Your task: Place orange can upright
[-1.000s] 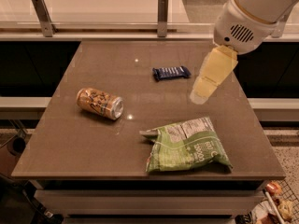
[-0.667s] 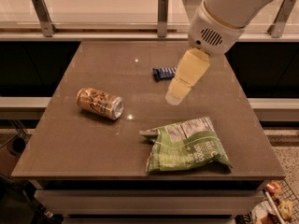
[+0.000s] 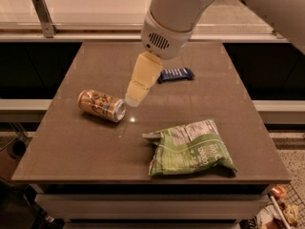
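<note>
The orange can (image 3: 101, 105) lies on its side at the left of the brown table (image 3: 86, 147), its silver end facing right and toward me. My gripper (image 3: 133, 99) hangs from the white arm above the table's middle, its pale yellow fingers (image 3: 141, 78) pointing down and left. The tips are just right of the can's silver end, well above the table top. The gripper holds nothing.
A green chip bag (image 3: 190, 148) lies at the front right of the table. A dark blue snack bar (image 3: 176, 74) lies behind the gripper at the middle back. A light counter with a metal post (image 3: 43, 15) runs behind the table.
The arm has swung left across the table, from above the right side to the middle, and the gripper has come close to the can. The can, bag and bar have not moved.
</note>
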Controlling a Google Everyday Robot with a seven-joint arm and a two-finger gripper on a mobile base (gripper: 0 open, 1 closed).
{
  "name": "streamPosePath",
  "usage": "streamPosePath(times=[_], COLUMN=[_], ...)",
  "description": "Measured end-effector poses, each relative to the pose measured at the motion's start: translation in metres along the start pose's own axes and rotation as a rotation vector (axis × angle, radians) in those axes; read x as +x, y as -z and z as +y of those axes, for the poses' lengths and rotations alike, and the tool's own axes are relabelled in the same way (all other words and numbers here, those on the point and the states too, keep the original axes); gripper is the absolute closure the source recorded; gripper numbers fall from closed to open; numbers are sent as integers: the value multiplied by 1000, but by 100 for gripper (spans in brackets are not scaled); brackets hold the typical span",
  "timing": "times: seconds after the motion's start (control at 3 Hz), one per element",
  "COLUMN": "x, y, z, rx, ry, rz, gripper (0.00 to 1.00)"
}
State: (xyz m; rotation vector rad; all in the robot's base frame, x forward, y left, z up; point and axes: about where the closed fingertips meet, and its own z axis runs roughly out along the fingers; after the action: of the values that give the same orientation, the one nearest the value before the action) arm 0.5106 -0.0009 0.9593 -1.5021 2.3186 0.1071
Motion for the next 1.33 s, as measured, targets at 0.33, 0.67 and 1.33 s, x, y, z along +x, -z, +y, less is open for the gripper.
streamPosePath(times=[0.33, 0.67, 1.33], x=[0, -12, -48], y=[0, -8, -48], z=[0, -2, 3], rx=[0, 13, 45], ry=[0, -6, -33], rz=[0, 44, 196], gripper=[0, 0, 0])
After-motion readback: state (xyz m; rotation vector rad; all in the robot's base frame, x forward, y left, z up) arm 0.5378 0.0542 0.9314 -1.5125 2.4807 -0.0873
